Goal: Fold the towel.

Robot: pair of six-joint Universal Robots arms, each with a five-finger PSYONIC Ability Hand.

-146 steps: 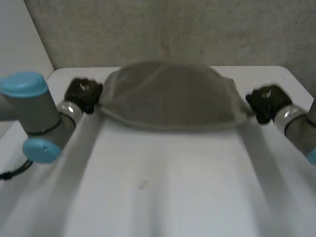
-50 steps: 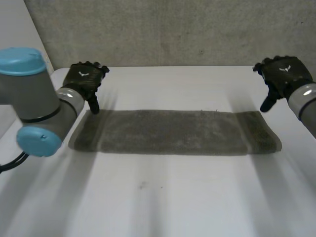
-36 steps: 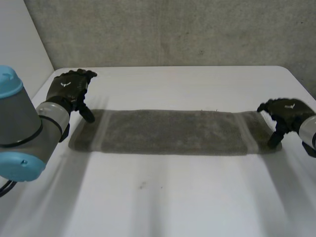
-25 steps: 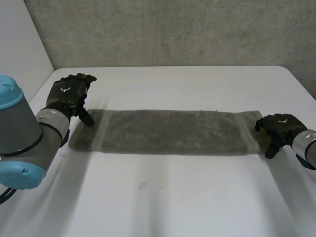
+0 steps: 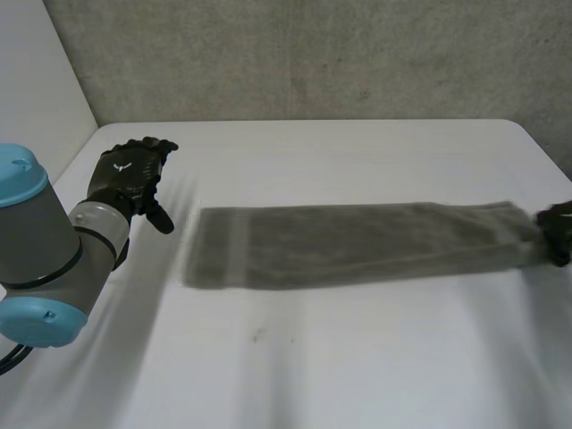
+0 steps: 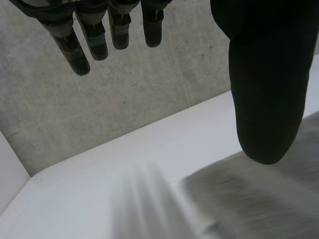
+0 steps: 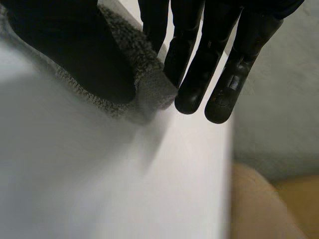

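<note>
We see the towel (image 5: 357,243) flat on the white table (image 5: 340,357), a long strip running straight from right hand (image 5: 559,236) to left hand (image 5: 132,174). Right hand pinches its end between thumb and fingers; left hand, fingers loose and empty, hangs just beyond the other end, not touching, so the right is nearer.

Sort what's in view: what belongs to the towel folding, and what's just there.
Belongs to the job: long grey terry towel, lying flat as a strip; right hand, pinching the towel's end; left hand, open, clear of its other end.
Just there: white table under it; grey concrete wall behind.
</note>
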